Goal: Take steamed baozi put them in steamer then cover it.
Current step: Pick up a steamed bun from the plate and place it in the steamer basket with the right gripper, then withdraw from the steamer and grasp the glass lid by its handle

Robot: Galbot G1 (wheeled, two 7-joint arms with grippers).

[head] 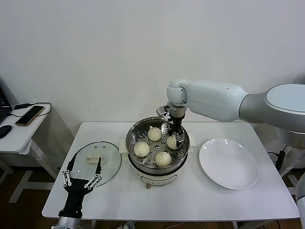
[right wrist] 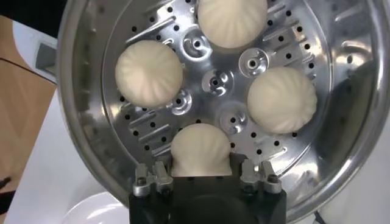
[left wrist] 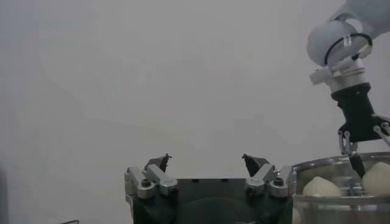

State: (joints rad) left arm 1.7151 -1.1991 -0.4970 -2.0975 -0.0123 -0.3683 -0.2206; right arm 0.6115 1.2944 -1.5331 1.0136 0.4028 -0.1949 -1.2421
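All four steamed baozi (head: 163,158) lie inside the steamer (head: 134,134) on the table (head: 190,200). The right gripper (head: 174,137) is above one, jaws partly open around it. The left gripper (head: 84,172) waits with open jaws over the glass lid (head: 110,160).

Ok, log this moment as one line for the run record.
right gripper: in steamer, around fourth baozi | baozi in steamer: four | plate: bare | lid: on table | left gripper: open, over lid
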